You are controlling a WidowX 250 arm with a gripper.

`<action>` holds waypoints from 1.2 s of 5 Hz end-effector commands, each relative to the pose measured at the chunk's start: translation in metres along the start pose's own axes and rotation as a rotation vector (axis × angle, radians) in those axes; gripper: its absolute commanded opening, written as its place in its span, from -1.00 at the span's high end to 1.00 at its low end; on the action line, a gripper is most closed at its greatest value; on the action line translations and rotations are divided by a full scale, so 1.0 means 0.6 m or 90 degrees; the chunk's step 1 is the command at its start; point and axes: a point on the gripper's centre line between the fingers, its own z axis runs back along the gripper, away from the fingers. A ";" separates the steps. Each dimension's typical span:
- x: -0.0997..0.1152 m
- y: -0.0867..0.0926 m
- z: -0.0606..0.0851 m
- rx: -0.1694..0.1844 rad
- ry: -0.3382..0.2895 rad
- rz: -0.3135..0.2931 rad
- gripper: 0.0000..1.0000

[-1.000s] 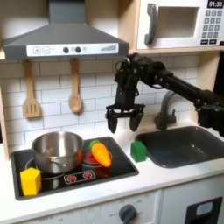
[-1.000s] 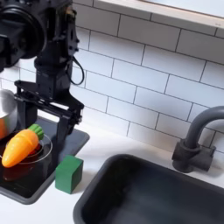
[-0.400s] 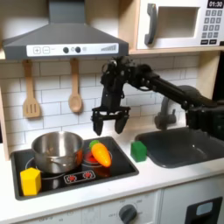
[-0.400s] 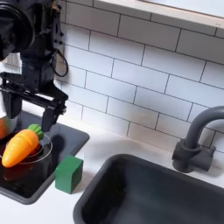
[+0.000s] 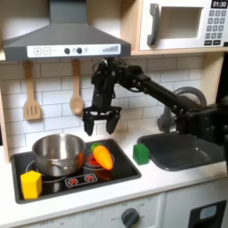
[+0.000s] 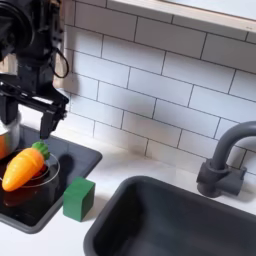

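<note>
My gripper [image 5: 102, 126] hangs open and empty above the back of the black stovetop [image 5: 125, 169], over the gap between the steel pot [image 5: 59, 153] and the orange carrot [image 5: 103, 158]. In the second exterior view the gripper [image 6: 26, 117] is at the left, its fingers pointing down just above and behind the carrot [image 6: 24, 167], which lies on the stovetop [image 6: 82, 155]. It touches nothing. A green cube [image 5: 141, 153] stands on the counter to the carrot's right in the first exterior view, and the cube [image 6: 78, 198] sits in front of the stovetop's corner in the second exterior view.
A yellow block [image 5: 31, 184] rests at the stovetop's front left. The dark sink [image 5: 183, 148] and faucet [image 6: 224, 158] lie right of the cube. A spatula [image 5: 31, 96] and wooden spoon [image 5: 77, 90] hang on the tiled wall under the range hood [image 5: 62, 42].
The arm swung toward the first exterior view's left, carrying the open gripper from above the stovetop's back right corner to over the stovetop behind the carrot. The objects stayed put.
</note>
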 end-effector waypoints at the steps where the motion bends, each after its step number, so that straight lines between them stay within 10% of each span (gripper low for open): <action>1: 0.018 0.016 -0.025 0.004 0.006 0.007 -1.00; 6: 0.007 0.025 -0.066 -0.002 0.037 0.011 -0.88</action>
